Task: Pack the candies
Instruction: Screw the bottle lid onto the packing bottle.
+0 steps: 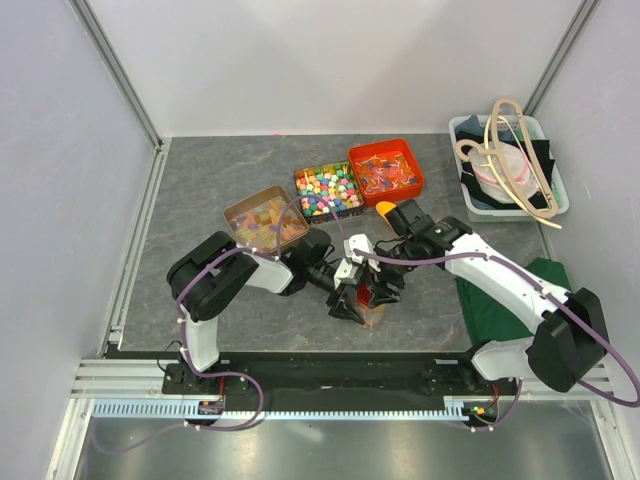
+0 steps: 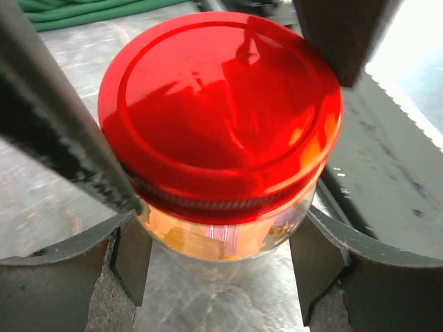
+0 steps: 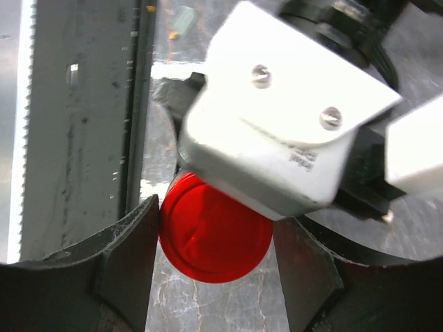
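A clear jar with a red lid stands on the table near the front middle. Pale orange and pink candies show through its glass. My left gripper is shut on the jar's body from the left side. My right gripper comes down from above, its pads touching both sides of the red lid. Its dark fingers cross the left wrist view. More pastel candies lie in a brown tray behind the left arm.
A black bin of bright cube candies and a red bin of red-orange and blue ones stand behind the jar. A white tub with wooden hangers is at the back right. A green cloth lies under the right arm.
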Tool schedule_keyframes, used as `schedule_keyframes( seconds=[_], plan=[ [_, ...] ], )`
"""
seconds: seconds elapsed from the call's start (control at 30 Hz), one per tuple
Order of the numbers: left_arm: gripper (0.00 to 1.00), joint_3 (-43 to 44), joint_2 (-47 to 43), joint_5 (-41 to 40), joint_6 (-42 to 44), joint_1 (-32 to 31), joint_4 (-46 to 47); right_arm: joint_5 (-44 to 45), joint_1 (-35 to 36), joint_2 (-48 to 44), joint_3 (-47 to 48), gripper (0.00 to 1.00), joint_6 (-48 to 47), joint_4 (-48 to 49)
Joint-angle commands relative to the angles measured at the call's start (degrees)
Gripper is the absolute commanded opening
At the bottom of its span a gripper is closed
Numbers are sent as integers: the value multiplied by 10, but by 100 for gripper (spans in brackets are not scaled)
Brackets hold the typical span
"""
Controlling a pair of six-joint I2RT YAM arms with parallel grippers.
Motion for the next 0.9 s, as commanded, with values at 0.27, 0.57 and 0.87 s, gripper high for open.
schedule_keyframes(
  seconds=[0.27,0.57,0.87],
  plan=[
    [2,-48,-9,-304,-115,5,107,137,35,-57,-83,58,243,199],
    [2,-53,-15,-355,-119,6,117,219,34,-36,-105,57,338,294],
    [2,-48,-13,-351,-113,5,108,214,24,-54,-110,82,323,307]
  ],
)
